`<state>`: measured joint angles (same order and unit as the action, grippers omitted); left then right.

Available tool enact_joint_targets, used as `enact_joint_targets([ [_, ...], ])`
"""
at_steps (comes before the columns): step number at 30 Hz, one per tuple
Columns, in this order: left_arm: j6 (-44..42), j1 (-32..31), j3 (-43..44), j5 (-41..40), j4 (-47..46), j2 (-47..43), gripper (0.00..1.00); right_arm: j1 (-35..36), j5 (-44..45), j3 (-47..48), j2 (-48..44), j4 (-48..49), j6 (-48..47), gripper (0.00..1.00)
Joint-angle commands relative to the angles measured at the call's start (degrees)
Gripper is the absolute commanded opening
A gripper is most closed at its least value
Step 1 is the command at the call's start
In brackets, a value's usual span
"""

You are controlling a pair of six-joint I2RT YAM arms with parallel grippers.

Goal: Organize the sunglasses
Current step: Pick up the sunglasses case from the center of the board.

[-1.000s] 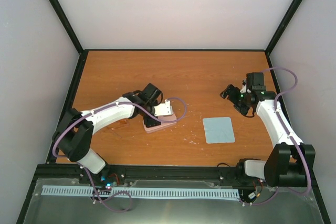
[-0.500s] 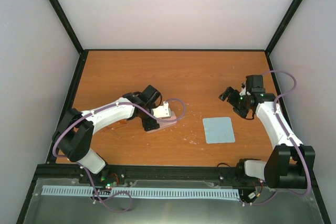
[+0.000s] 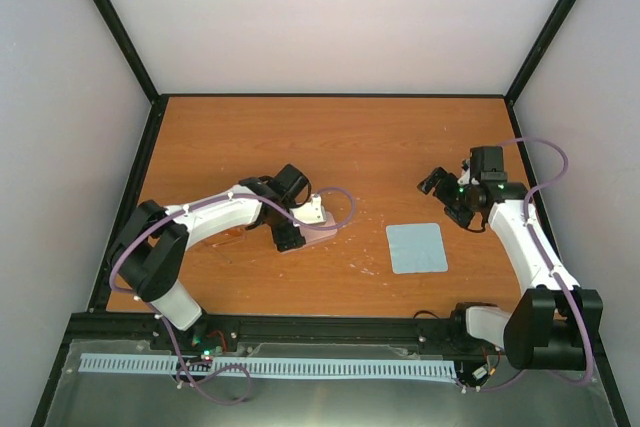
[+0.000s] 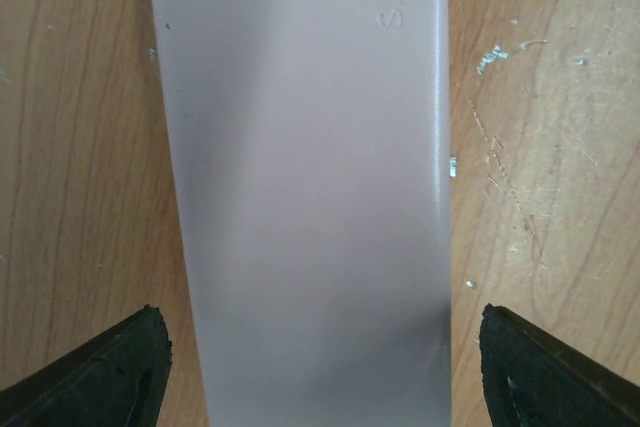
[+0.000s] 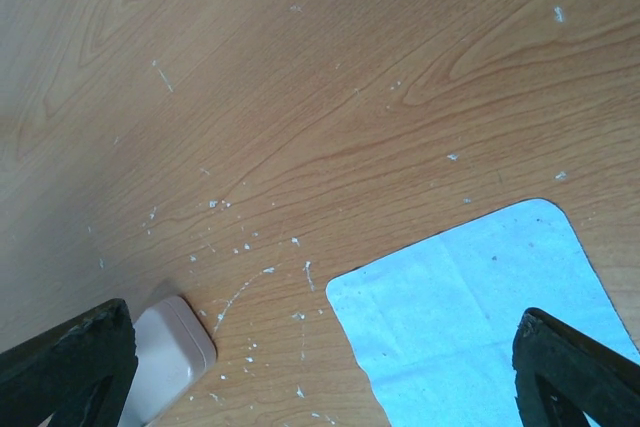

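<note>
left tool (image 4: 320,347) spread astride pink case (image 4: 310,177), right tool (image 5: 320,347) spread wide

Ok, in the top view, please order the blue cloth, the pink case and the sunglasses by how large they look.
1. blue cloth, clearly largest.
2. pink case, partly covered by the left gripper.
3. sunglasses, mostly hidden; only an amber sliver shows, so this rank is unsure.

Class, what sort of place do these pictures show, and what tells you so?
Probably a robotics lab test cell, not a home: a wooden table boxed in by plain white panels on a black frame, with a left arm and right arm bolted at its near edge.
</note>
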<state>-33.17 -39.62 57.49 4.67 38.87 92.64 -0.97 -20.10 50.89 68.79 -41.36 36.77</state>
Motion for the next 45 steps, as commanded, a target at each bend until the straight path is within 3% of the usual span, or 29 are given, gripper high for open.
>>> enact_joint_targets([
  [1,1.8,-0.3,0.7,-1.7,-2.1,-0.1,0.84,0.1,0.2,-1.1,-1.6,-0.1,1.5,1.00],
  [27,0.5,-0.3,-2.4,0.4,-5.1,1.8,0.85,0.1,-0.9,-1.8,-2.2,-0.1,2.3,1.00],
  [31,0.0,-0.3,-2.5,0.4,-5.9,1.6,0.80,0.1,-1.1,-1.5,-2.5,-0.1,2.2,0.92],
  [34,-0.2,-0.3,-2.0,0.6,-5.9,1.3,0.76,0.1,-1.1,-1.4,-2.5,-0.1,2.3,0.92],
  [41,-0.3,-0.3,-1.6,1.1,-5.3,0.8,0.57,0.2,-1.8,-1.3,-2.0,1.0,2.7,0.86],
  [45,-0.2,-0.3,1.1,4.4,-3.7,1.5,0.48,1.3,-3.1,-1.0,-1.9,2.9,-0.1,0.90],
])
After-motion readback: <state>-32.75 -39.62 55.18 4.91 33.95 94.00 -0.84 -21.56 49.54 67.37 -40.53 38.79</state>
